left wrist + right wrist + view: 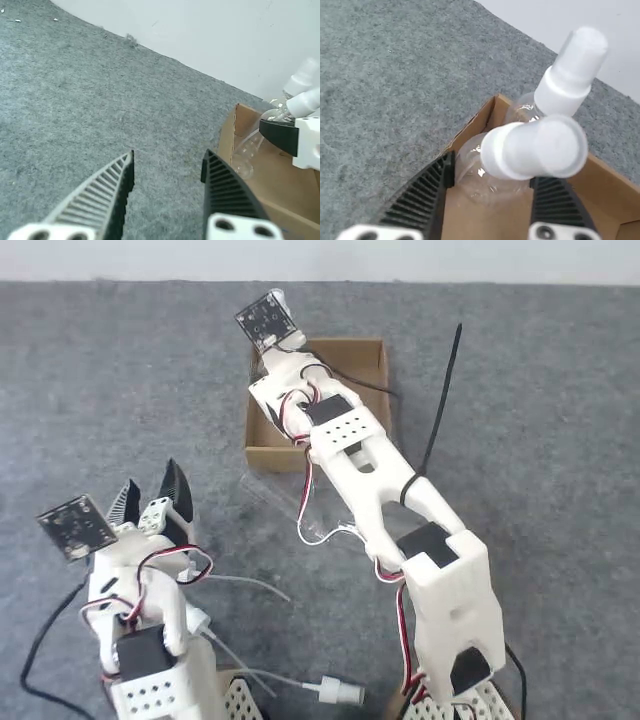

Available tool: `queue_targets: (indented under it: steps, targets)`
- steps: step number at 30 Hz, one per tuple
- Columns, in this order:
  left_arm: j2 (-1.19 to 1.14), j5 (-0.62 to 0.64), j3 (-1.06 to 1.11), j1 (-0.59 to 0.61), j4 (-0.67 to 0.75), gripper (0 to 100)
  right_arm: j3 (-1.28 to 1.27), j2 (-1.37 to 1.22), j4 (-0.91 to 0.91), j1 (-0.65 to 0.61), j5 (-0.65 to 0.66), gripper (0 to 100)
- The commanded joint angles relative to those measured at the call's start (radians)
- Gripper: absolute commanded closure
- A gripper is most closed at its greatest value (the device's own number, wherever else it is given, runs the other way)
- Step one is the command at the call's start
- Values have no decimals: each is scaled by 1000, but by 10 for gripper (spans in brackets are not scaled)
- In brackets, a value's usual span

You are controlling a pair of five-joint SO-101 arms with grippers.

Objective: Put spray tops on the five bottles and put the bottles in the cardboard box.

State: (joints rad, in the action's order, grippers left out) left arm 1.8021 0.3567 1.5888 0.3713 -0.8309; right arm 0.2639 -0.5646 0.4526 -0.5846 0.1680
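bottle [520, 150] with a white spray top was gripped between the right jaws, over the cardboard box [470, 215]. a second capped bottle [570, 70] was just beyond the jaw tips. left jaws were wide open and empty, above the grey worktop [100, 100].

White plastic shells on left arm [165, 685] and right arm [400, 510], black motor blocks [428, 545] set in. Red, black and white wires [298, 422] looped along both. Black ribbed fingers [225, 190] on the left gripper [169, 157], white mounts with round screw holes. Square black camera boards [78, 525].
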Motion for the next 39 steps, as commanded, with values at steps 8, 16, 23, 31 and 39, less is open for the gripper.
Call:
queue_targets:
  steps: [8, 16, 23, 31, 39]
  targets:
    - [17, -57, -2, 3, 37, 793, 43, 5, 38, 5, 2, 727]
    - [17, -57, -2, 2, 35, 793, 43, 12, 45, 5, -3, 727]
    - [17, -57, -2, 2, 35, 793, 43, 39, 81, 4, -3, 726]
    - [17, -57, -2, 2, 35, 793, 43, 107, 166, 4, -6, 727]
    - [17, -57, -2, 5, 35, 793, 48, 114, 226, 4, -6, 727]
